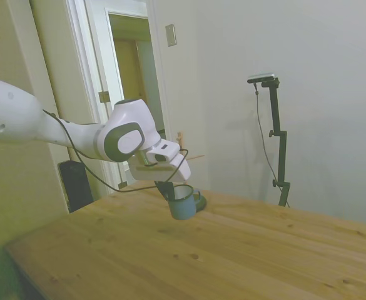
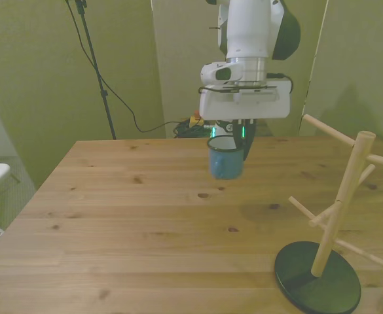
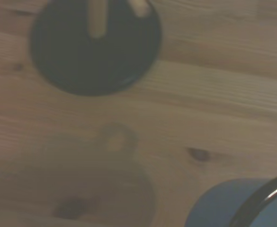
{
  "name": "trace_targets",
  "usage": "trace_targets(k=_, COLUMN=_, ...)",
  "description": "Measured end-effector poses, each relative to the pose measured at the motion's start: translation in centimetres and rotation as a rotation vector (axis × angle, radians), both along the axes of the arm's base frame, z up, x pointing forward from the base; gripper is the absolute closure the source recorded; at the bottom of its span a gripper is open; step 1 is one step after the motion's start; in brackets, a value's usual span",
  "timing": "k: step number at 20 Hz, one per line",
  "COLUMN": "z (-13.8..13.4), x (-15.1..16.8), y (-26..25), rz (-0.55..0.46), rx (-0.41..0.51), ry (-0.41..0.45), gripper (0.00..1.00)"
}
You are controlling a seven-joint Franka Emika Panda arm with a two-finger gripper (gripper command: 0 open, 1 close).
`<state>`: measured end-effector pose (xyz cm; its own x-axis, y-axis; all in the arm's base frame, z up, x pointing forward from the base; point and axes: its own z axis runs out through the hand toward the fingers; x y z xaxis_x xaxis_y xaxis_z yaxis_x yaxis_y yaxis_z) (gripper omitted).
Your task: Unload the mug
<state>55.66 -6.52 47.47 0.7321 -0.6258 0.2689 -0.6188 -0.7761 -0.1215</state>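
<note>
End effector (image 2: 236, 139) clamps the glossy blue enamel mug's (image 2: 225, 157) dark rim above grainy wooden table (image 2: 126, 216).

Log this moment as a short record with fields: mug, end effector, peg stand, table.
mug: blue mug, held up off the table, opening upward
end effector: end effector shut on the mug's rim, above the middle of the table
peg stand: wooden peg stand with a round dark base, upright at the front view's right, no mug on its pegs
table: wooden table, the mug's shadow visible on it in the wrist view
</note>
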Motion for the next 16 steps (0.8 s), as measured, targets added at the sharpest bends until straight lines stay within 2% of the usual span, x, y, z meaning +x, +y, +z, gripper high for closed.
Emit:
trace_targets(k=2, z=-1.0, x=0.4, y=-1.4, rz=-0.02, rx=-0.03, ry=0.014, gripper=1.0)
trace_targets(k=9, z=-6.4, x=2.4, y=-3.3, rz=-0.047, rx=-0.03, ry=0.071, gripper=1.0)
trace_targets(k=16, z=-9.3, x=3.0, y=-3.7, rz=-0.054, rx=-0.031, ry=0.099, gripper=1.0)
